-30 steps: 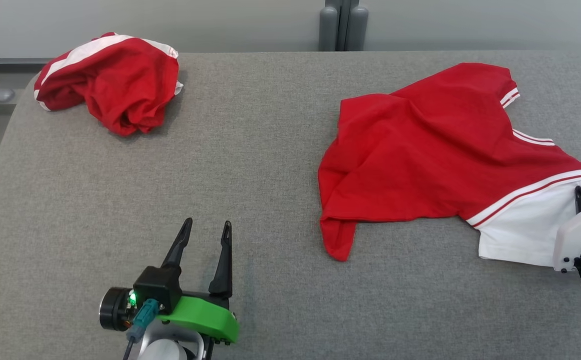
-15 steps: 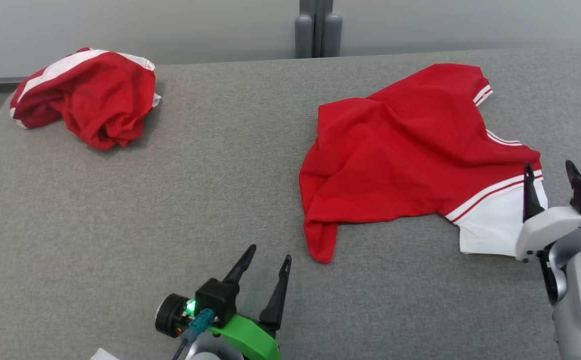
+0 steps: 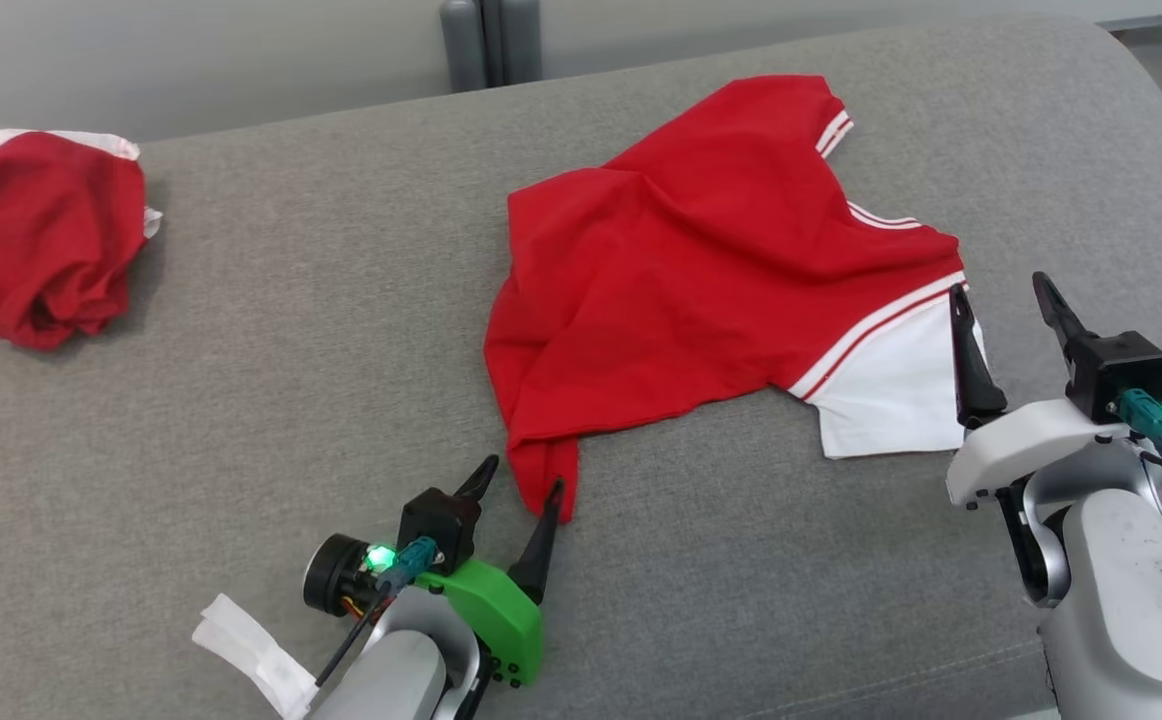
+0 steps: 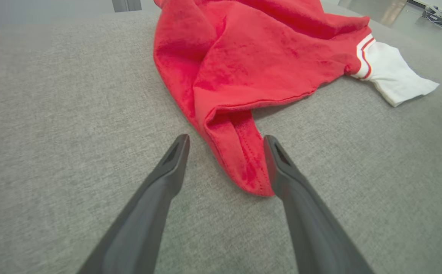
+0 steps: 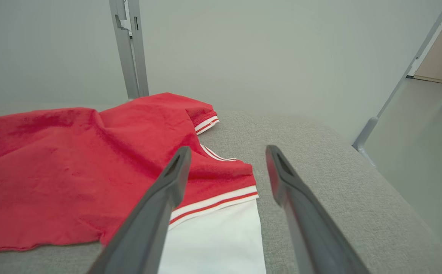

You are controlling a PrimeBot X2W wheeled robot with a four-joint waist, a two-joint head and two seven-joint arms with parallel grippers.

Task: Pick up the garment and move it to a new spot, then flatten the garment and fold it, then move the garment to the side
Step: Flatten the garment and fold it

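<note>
Since my left tool [image 3: 523, 474] and right tool [image 3: 999, 284] are both spread and empty, I should pinch the rumpled red shirt [image 3: 691, 270] on the table [image 3: 291, 330], right side: left takes the near red corner, right the white edge, low, then pull flat.

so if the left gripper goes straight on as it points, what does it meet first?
The shirt: its near corner lies between the open fingers of the left gripper, close by one of them. Height over the cloth is unclear, so it may slide over the corner rather than straddle it.
</note>
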